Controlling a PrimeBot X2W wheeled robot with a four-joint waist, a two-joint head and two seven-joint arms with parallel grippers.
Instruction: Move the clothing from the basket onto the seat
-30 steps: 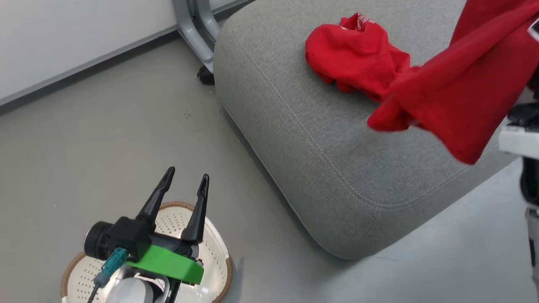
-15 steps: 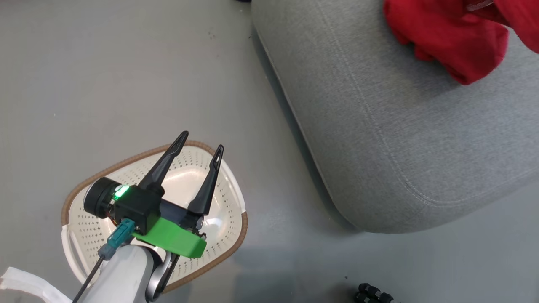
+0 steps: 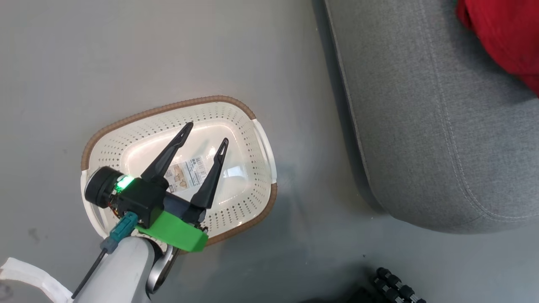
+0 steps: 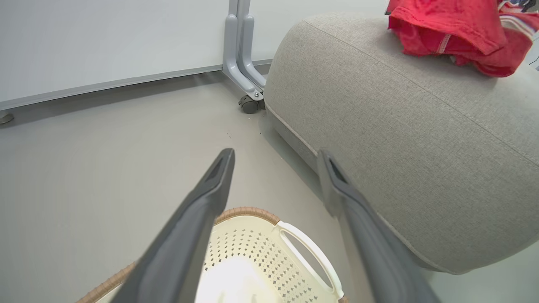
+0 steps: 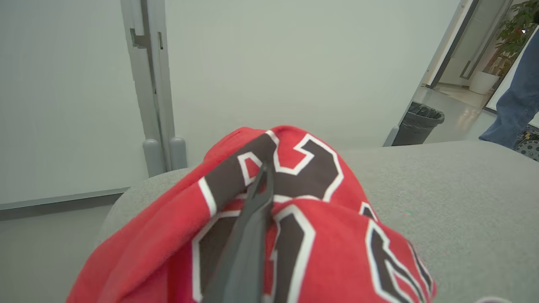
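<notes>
Left pincer (image 3: 206,133) hangs directly over the basket (image 3: 168,108), both fingers splayed wide, nothing between them. The head view looks straight down past those fingers to a paper label (image 3: 187,172) on the basket's bare floor. The left wrist view can't see that, but it shows what lies ahead of the pincer: the seat (image 4: 400,126) just off its right finger, and beyond that, well apart, the clothing (image 4: 454,29) heaped red on top of the cushion. There's a grey castor (image 4: 249,104) by the seat's far corner. Over to the right wrist view: the jersey (image 5: 337,252), with big black-and-white numerals, is draped over the right pincer (image 5: 262,176). One dark finger pokes through and the other is buried, but it's nearly shut and grips the jersey. Behind it are a black bin (image 5: 421,122) and a person's leg (image 5: 513,97). Count: one basket, one seat, one jersey for certain; I can't split the red heap into pieces.
</notes>
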